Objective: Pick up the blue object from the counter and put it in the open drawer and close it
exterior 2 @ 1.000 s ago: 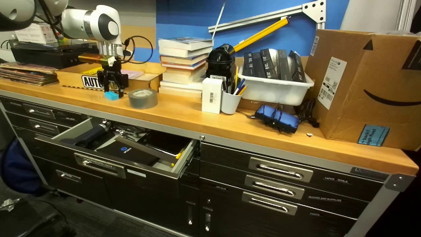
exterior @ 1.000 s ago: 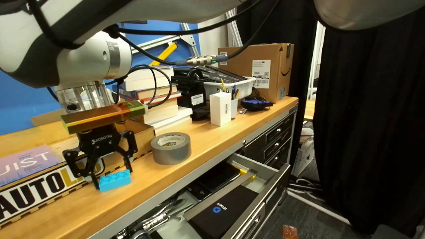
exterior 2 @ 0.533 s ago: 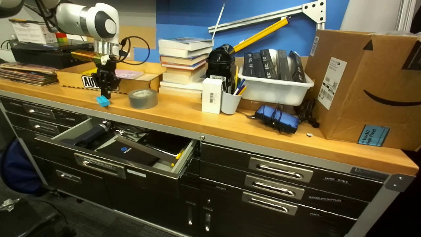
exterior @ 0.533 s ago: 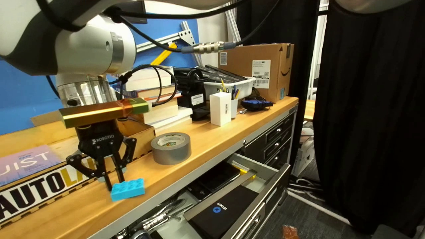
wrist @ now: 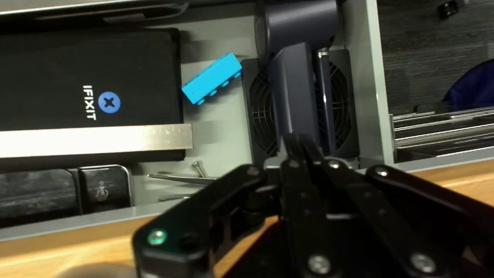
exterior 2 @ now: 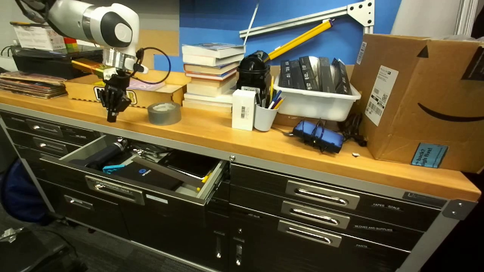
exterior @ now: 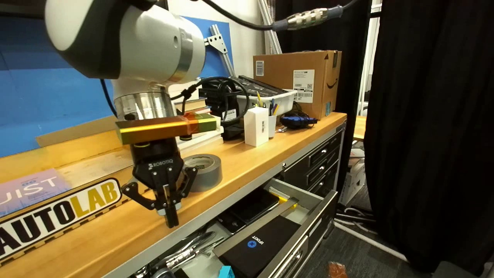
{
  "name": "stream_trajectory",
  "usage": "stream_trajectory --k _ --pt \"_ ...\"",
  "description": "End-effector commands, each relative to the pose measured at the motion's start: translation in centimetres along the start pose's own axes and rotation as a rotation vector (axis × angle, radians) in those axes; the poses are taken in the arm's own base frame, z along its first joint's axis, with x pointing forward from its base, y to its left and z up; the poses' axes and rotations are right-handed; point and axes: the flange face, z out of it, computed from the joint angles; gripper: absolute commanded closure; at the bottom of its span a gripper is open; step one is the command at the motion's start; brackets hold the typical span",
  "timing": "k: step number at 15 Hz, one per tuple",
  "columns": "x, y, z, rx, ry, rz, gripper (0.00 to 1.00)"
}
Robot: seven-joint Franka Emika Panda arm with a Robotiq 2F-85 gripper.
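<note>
The blue object (wrist: 212, 79) is a light-blue studded brick. It lies on its side on the pale floor of the pulled-out drawer (wrist: 229, 127), close to the edge of a black case. In both exterior views it is small: the blue object (exterior 2: 113, 168) sits near the drawer's front panel (exterior 2: 72, 172), and a corner shows low in an exterior view (exterior: 226, 272). My gripper (exterior: 172, 224) hangs above the front edge of the counter (exterior: 88, 247), apart from the brick. Its fingertips are together with nothing between them, seen also from the wrist gripper view (wrist: 303, 141).
Inside the drawer lie the black IFIXIT case (wrist: 58, 77), a metal ruler (wrist: 166, 138), a dark blue tool (wrist: 295, 88) and a black fan (wrist: 260, 116). A grey tape roll (exterior 2: 165, 114) and the AUTOLAB tray (exterior: 58, 210) stand on the counter behind the gripper.
The blue object was at the fingertips by the counter, then ahead of and apart from them; now it is in the drawer. The fingers have come together, and the arm has moved toward the drawer.
</note>
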Motion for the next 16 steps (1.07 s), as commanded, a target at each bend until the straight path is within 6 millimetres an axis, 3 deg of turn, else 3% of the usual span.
stream_trajectory --k 1,2,6,10,13,16 --pt "-4.1 3.4 0.3 0.015 -0.004 0.051 0.68" --pt "-4.9 4.5 0.7 0.008 -0.018 0.066 0.64" --pt "-8.5 9.8 4.2 0.039 -0.084 0.207 0.32" --pt "-10.7 15.2 9.5 0.090 -0.178 0.289 0.01" --pt "-11.2 18.0 13.1 0.123 -0.217 0.337 0.00" --pt "-11.3 18.3 16.2 0.123 -0.261 0.336 0.00"
